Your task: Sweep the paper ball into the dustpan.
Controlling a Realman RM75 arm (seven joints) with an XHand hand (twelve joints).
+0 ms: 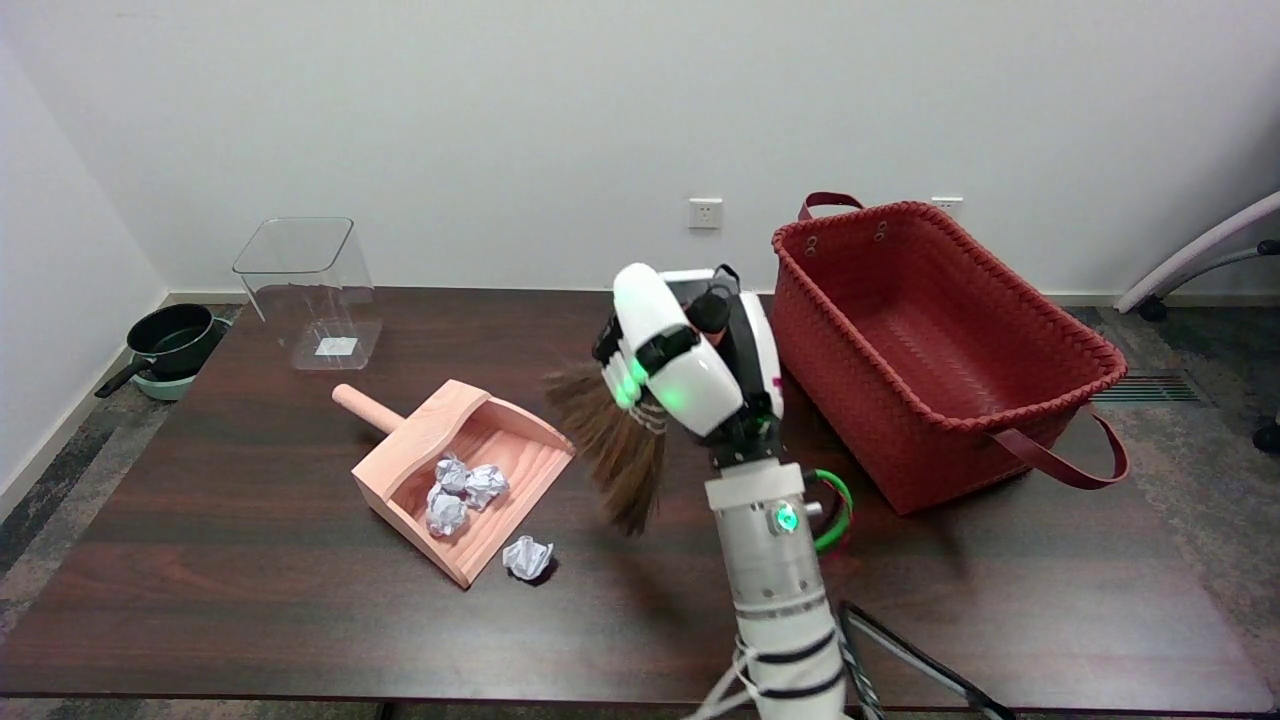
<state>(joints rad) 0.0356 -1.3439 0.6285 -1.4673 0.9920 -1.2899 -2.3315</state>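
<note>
Right hand (pixel 690 355) sits above the table's (pixel 200 600) middle, fingers wrapped round the top of a small brown bristle hand broom (pixel 615 450); fingers pressed together on it, exact finger lay hidden behind the hand's back. Bristles fan down and left, tips blurred, just above or at the tabletop, can't tell which. One crumpled white paper ball (pixel 527 557) lies loose on the table, left of and below the bristle tips, apart from them and well apart from the fingers; it's just beside the near corner of the dustpan's open lip, close to touching, not inside. Pink wooden dustpan (pixel 520 430) lies left of centre, mouth facing right and toward the near edge, stub handle pointing to the far left. Inside it: a clump of crumpled paper balls (pixel 460 490), approx 3, bunched near the middle of the pan floor. Red woven basket (pixel 935 345) w/ strap handles stands on the table's right side, just right of the hand. Clear plastic bin (pixel 310 290) stands at the far left corner, a white label inside on its bottom. Black pan (pixel 175 340) on the floor off the table's left edge.
</note>
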